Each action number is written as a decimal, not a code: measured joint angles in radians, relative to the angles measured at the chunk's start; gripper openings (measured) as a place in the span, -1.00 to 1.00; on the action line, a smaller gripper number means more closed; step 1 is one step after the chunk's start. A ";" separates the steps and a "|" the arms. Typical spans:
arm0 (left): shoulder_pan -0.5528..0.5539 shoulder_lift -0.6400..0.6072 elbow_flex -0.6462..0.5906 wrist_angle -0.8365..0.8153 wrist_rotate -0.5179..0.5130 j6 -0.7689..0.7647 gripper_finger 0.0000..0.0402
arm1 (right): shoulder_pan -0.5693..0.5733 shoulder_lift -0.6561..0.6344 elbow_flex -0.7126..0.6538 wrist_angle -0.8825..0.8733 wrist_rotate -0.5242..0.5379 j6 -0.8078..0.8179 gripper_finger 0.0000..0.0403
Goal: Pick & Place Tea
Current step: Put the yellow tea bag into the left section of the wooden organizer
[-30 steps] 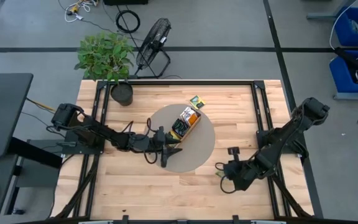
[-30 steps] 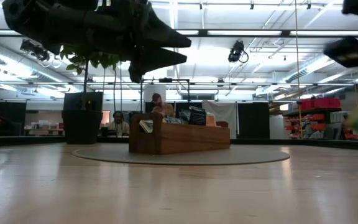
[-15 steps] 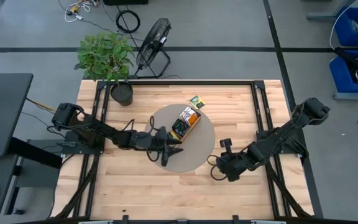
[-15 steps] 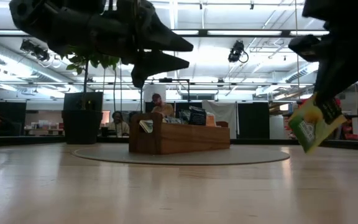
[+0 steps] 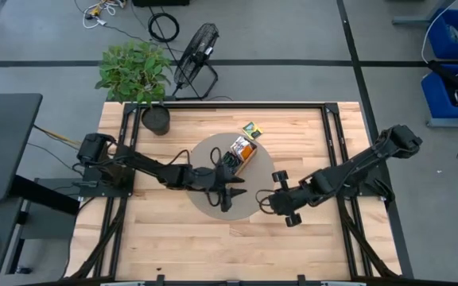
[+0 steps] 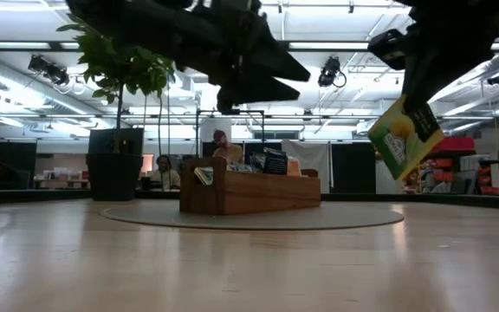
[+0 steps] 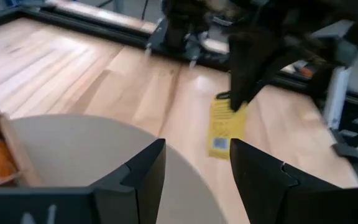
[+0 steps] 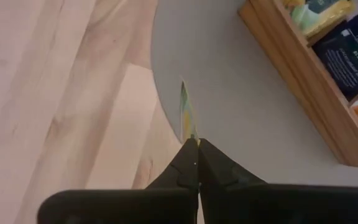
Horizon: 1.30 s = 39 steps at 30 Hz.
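A yellow-green tea packet [image 6: 404, 139] hangs from my right gripper [image 6: 412, 94], which is shut on it above the round grey mat's [image 5: 253, 202] right edge. The left wrist view shows the same packet [image 7: 224, 127] in the air. The wooden tray [image 5: 238, 156] stands on the mat with several packets upright inside. One more packet [image 5: 250, 129] lies flat by the tray's far end. My left gripper [image 5: 227, 195] hovers open over the mat's near side, just left of the right gripper [image 5: 267, 199]. My right gripper pinches the yellow-green packet by its upper edge [image 7: 224, 102] between the two fingers [image 8: 191, 155], which come at it from above. The packet is lifted clear and hangs tilted below the fingers. In the right wrist view it shows edge-on [image 8: 185, 112].
A potted plant [image 5: 156, 117] stands at the table's far left corner. Black frame rails [image 5: 331, 135] run along the left, far and right sides. Bare wood [image 5: 213, 238] lies toward the near edge. People sit in the room [image 6: 219, 143] beyond the table.
My right gripper has moved left from the table's right side toward the mat and has risen. The packet went with it, up from near table height. My left gripper has shifted right along the mat's near side, staying open.
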 joint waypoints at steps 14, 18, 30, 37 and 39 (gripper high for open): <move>0.016 0.189 0.177 -0.011 0.074 0.059 -0.08 | -0.109 0.000 0.001 0.035 -0.047 0.002 -1.00; 0.016 0.195 0.207 -0.016 0.075 0.067 -0.08 | -0.120 0.000 0.001 0.046 -0.063 -0.020 -1.00; 0.023 0.194 0.223 -0.072 0.099 0.074 -0.08 | -0.128 0.000 0.001 0.154 -0.068 -0.101 -1.00; 0.023 0.194 0.223 -0.103 0.098 0.078 -0.18 | -0.141 0.000 0.001 0.161 -0.070 -0.114 -1.00; 0.023 0.194 0.223 -0.106 0.099 0.080 -0.29 | -0.140 0.000 0.001 0.163 -0.081 -0.123 -1.00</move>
